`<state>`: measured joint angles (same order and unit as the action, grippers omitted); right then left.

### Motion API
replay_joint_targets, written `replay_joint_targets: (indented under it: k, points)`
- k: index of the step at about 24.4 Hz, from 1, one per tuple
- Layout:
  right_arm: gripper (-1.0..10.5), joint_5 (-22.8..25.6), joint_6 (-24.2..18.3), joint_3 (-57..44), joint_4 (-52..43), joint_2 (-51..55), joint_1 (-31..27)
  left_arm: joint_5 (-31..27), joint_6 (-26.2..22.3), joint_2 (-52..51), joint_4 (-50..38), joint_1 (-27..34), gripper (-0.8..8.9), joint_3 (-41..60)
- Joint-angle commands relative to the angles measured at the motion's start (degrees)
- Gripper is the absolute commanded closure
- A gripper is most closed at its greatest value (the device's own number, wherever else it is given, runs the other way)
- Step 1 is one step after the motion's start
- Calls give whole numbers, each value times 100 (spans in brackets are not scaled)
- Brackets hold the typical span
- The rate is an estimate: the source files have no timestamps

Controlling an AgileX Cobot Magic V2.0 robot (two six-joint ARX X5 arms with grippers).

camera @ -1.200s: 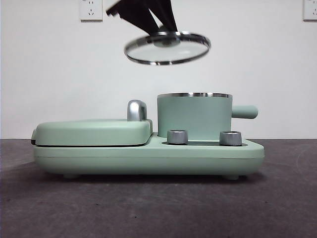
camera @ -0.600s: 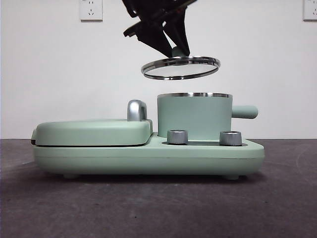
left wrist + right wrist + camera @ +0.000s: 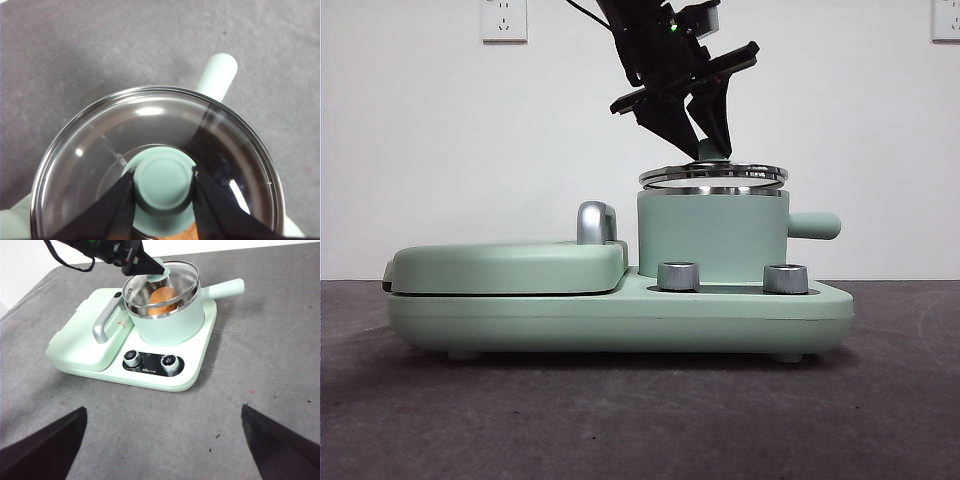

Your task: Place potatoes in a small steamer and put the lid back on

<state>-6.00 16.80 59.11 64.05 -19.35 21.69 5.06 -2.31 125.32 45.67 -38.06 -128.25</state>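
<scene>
The mint-green small steamer (image 3: 712,235) stands on the right half of the cooker base, its stubby handle (image 3: 815,225) pointing right. Through the glass in the right wrist view, the tan-brown potato (image 3: 162,299) lies inside the steamer (image 3: 170,325). My left gripper (image 3: 705,135) comes down from above, shut on the lid's green knob (image 3: 163,182). The clear glass lid (image 3: 713,175) hangs level, centred a finger's width above the steel rim. My right gripper (image 3: 162,407) waits open, back from the cooker, holding nothing.
The flat griddle cover (image 3: 505,265) with its steel handle (image 3: 595,222) fills the left half of the base (image 3: 620,315). Two steel dials (image 3: 679,276) sit on the front. Dark grey tabletop (image 3: 260,365) surrounds the cooker; a white wall stands behind.
The left gripper has carried the lid right and down, from high and tilted left of the steamer to level just above its rim.
</scene>
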Motion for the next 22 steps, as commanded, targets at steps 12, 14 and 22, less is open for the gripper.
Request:
replay_joint_targets:
  k: [12,14,22]
  points:
    - [457,28,-37,66,79,9,24,-114,-105,127,59,-157,770,-247]
    - [457,28,-39,66,79,9,24,-114,-105,127,55,-166,770,-247]
    - [457,26,-39,66,81,9,24,-116,-133,138,-44,-170,790,-247]
